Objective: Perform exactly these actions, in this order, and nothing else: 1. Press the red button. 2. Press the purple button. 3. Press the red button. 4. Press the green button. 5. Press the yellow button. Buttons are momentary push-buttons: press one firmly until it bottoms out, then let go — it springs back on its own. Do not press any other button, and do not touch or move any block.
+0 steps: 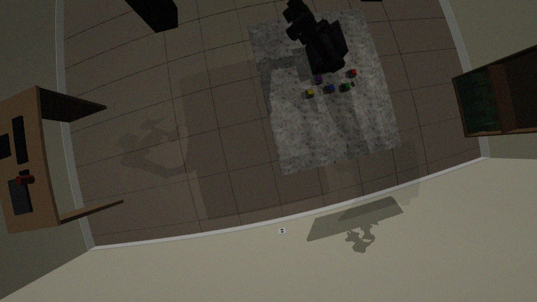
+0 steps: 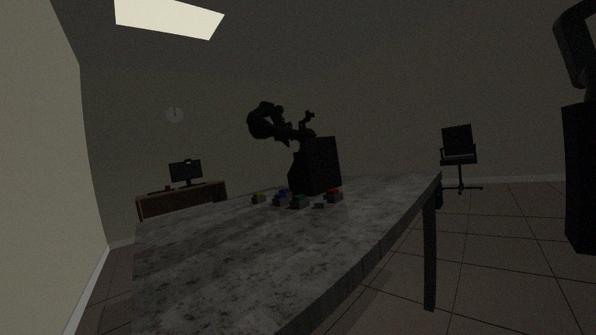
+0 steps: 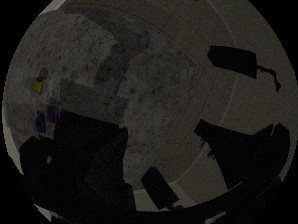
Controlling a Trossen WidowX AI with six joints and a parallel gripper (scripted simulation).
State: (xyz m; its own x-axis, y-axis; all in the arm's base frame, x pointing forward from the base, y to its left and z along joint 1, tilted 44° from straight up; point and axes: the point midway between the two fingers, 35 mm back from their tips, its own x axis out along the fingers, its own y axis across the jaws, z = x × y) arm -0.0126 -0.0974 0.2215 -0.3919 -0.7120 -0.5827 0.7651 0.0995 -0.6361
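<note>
Nearest the exterior camera, the mottled grey surface carried nothing until its far end. There, five buttons sat in a loose cluster, one of each colour. From that view, left to right: yellow button, blue button with the purple button just behind it, green button, red button. One small grey block lay between green and red, close to both but touching neither.

Behind the buttons stood the dark arm, folded up. The pincer was held raised, above and well apart from all five buttons. Its fingers stood wide apart with nothing between them. In the wrist view, yellow and purple showed at the far left edge.

Farther off: one desk with one monitor, one wall clock, one office chair.

No legible writing, brand or label was found on any item.
</note>
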